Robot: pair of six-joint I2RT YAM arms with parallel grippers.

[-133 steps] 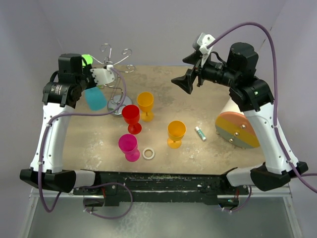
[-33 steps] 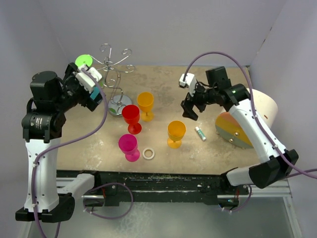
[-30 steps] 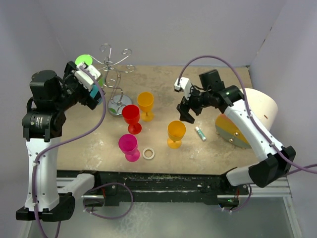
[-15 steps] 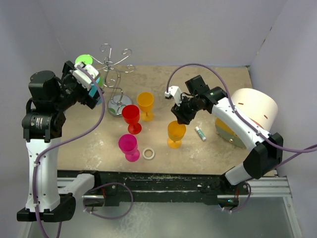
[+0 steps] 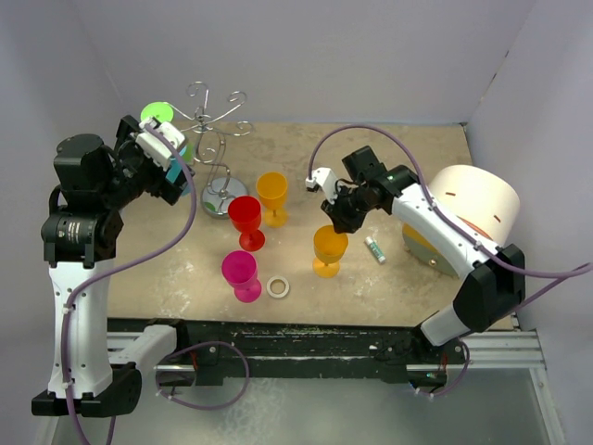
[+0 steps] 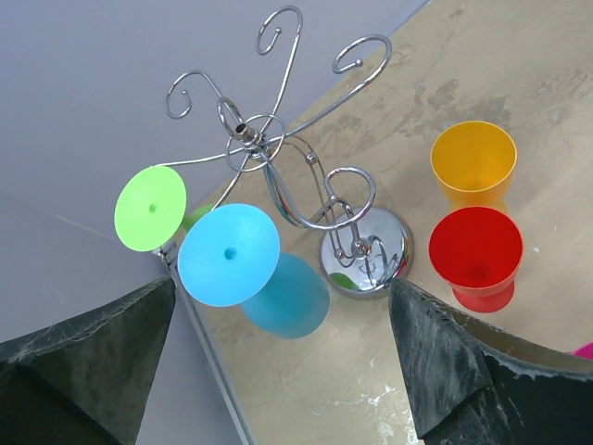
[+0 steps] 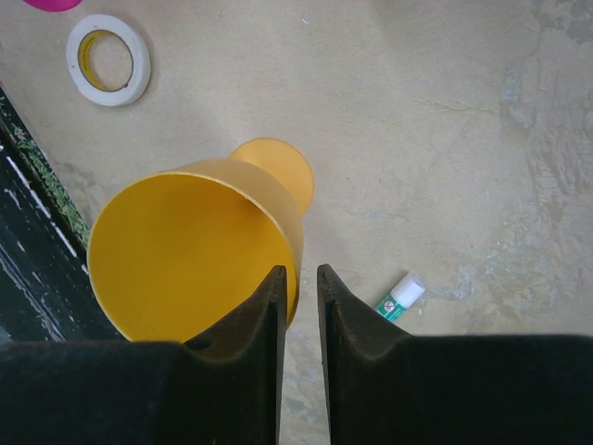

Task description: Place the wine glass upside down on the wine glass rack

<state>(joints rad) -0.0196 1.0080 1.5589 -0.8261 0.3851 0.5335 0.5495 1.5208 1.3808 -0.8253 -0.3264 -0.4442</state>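
1. The white-and-black left arm (image 5: 79, 278) is raised upright from its base, with the wrist bent toward the far side.
2. The black two-finger left gripper (image 6: 283, 287) is held with its fingers spread wide.
3. The white-and-black right arm (image 5: 445, 227) is stretched forward and leftward.
4. The black two-finger right gripper (image 7: 298, 273) is pointed downward, with only a narrow slit left between its fingers.

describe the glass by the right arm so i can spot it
On the tan table, look right of centre, under the right tool. The orange wine glass stands upright beside a white-and-green tube. The other orange glass sits next to the red one; this one stands alone.
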